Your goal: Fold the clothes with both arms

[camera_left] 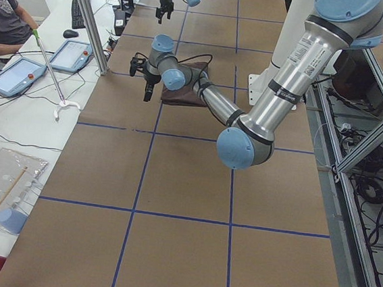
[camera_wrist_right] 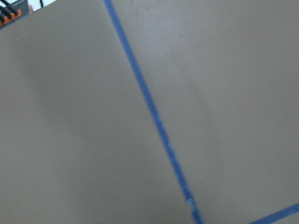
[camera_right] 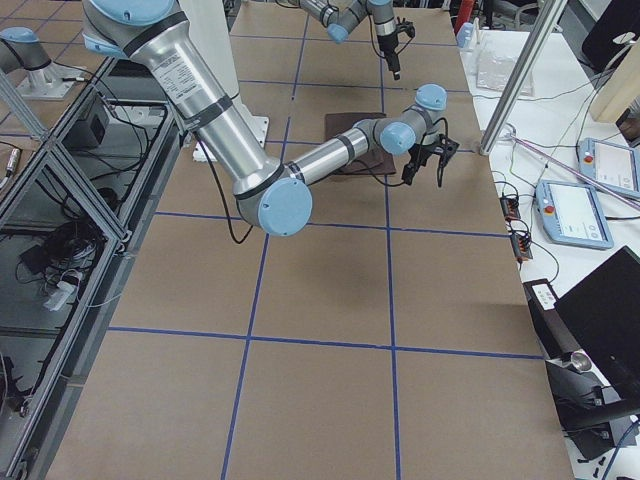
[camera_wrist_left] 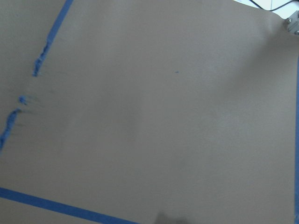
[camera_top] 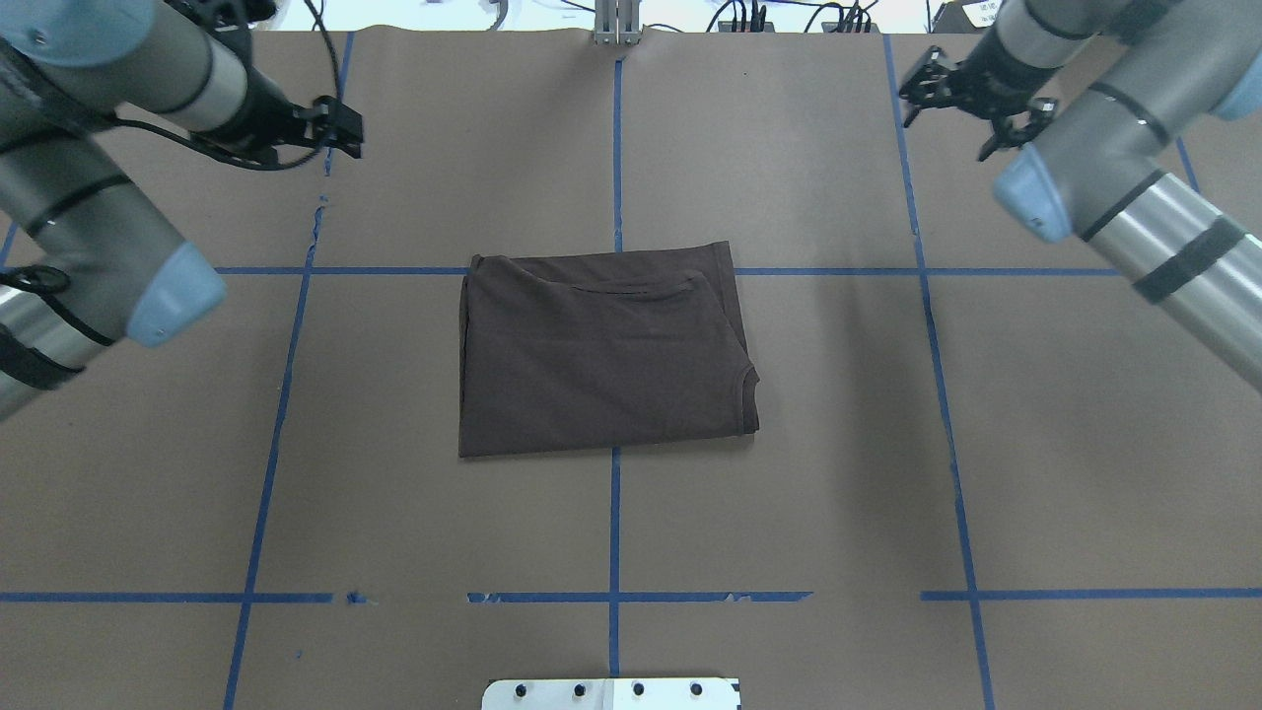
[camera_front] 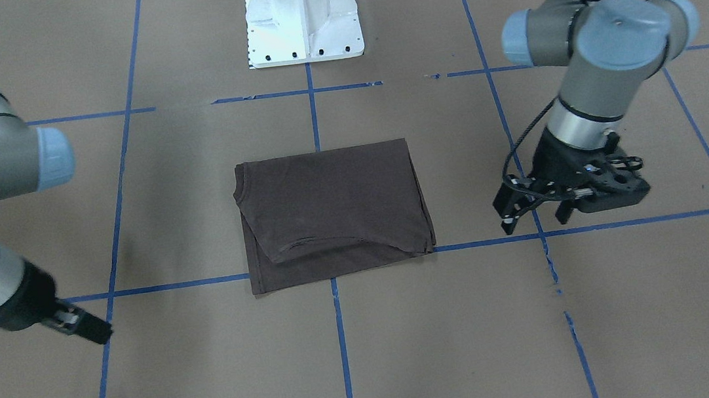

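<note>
The dark brown T-shirt (camera_front: 329, 208) lies folded into a flat rectangle at the middle of the table, its collar at one corner (camera_top: 744, 380). It also shows in the overhead view (camera_top: 601, 355) and, small, in the exterior left view (camera_left: 182, 96). My left gripper (camera_front: 537, 214) is open and empty, off to the shirt's side over a blue tape line; in the overhead view it (camera_top: 343, 126) is at the far left. My right gripper (camera_top: 951, 118) is open and empty at the far right, clear of the shirt; it also shows in the front-facing view (camera_front: 41, 354). Both wrist views show mostly brown paper and tape.
The white pedestal (camera_front: 303, 20) stands at the robot's side of the table. Blue tape lines (camera_top: 616, 523) grid the brown paper. Beyond the far edge are a metal post (camera_left: 88, 18), tablets (camera_left: 11, 75) and a seated person (camera_left: 0, 16).
</note>
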Controlling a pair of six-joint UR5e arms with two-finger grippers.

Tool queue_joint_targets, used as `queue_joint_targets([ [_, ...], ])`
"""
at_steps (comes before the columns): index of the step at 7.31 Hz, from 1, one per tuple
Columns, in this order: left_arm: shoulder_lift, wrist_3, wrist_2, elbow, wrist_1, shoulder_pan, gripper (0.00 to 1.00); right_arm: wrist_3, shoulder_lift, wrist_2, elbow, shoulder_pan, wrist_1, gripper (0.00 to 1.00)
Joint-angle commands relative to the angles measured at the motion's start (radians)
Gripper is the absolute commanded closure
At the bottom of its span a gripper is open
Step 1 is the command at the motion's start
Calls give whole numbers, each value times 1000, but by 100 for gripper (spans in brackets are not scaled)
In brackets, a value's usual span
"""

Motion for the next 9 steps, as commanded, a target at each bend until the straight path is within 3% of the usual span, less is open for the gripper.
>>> queue_joint_targets([
  [1,121,514,-75,-8,42,-231,0,-606,-115,0,0,209,-126,0],
  [3,206,943,-85,-6,127,-392,0,-926,-225,16,3,354,-170,0],
  [4,281,1039,-105,-10,128,-478,0,-1067,-291,99,8,432,-188,0],
  [5,384,1032,-191,-54,112,-495,0,-1127,-328,129,38,515,-254,0],
  [6,414,1031,-204,-84,109,-491,0,-1133,-402,117,104,531,-277,0],
  [8,429,1029,-171,-56,107,-494,0,-1121,-501,126,172,529,-167,0],
  [9,440,1027,-169,-66,154,-497,0,-1117,-634,125,332,529,-173,0],
])
